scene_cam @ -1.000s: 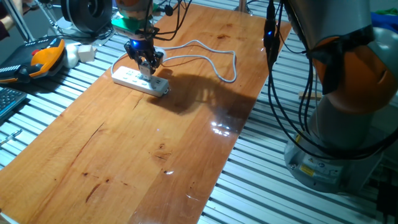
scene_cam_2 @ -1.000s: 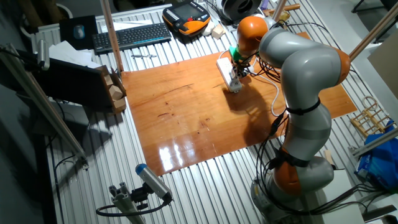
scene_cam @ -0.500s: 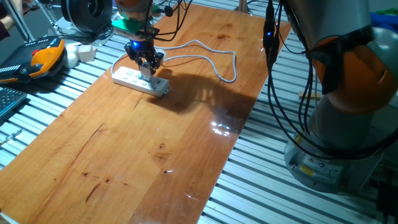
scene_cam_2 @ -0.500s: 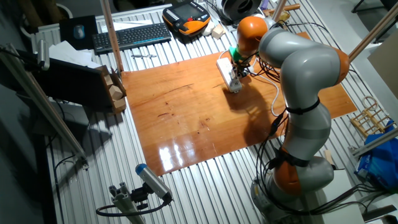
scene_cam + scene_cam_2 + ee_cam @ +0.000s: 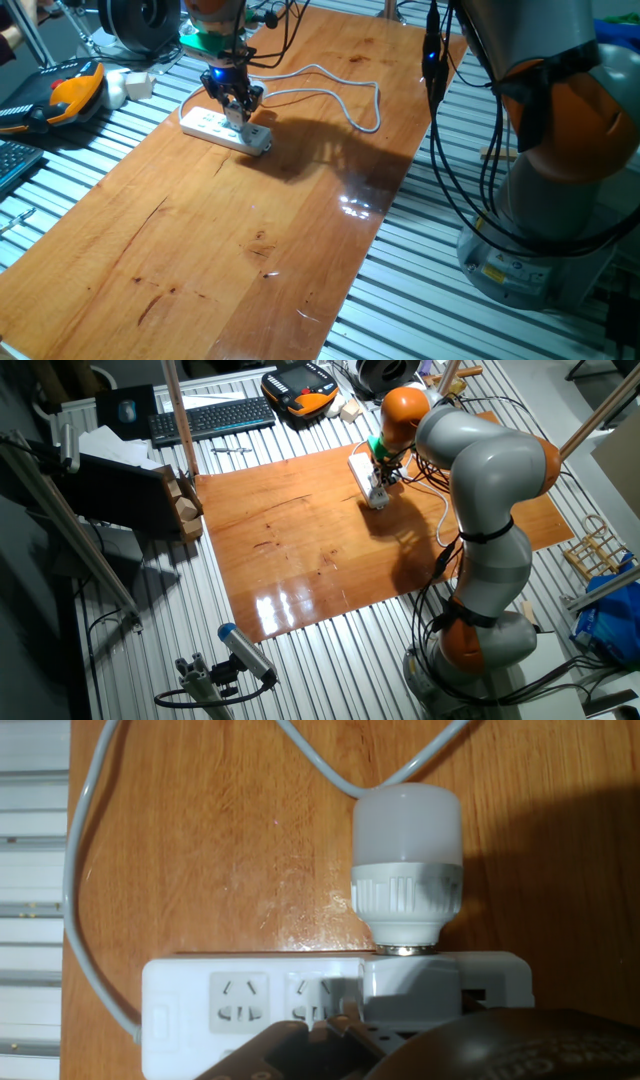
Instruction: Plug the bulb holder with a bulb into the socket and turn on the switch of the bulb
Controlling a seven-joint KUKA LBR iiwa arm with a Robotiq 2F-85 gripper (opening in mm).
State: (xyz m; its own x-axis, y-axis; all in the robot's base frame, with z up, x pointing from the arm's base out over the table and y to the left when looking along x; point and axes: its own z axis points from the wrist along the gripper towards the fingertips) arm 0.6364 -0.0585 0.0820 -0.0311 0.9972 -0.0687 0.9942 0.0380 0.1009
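White bulb holder point(image 5: 410, 988) is sitting on the socket point(image 5: 250, 1005) on the wooden table point(image 5: 250, 240), bulb point(image 5: 408, 860) sticking out sideways. The gripper point(image 5: 236, 103) is closed on it, holding it; its fingers are a bit under half open.

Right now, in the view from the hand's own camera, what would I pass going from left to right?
Metal slats → looping cable → empty outlets of the socket → bulb in its bulb holder.
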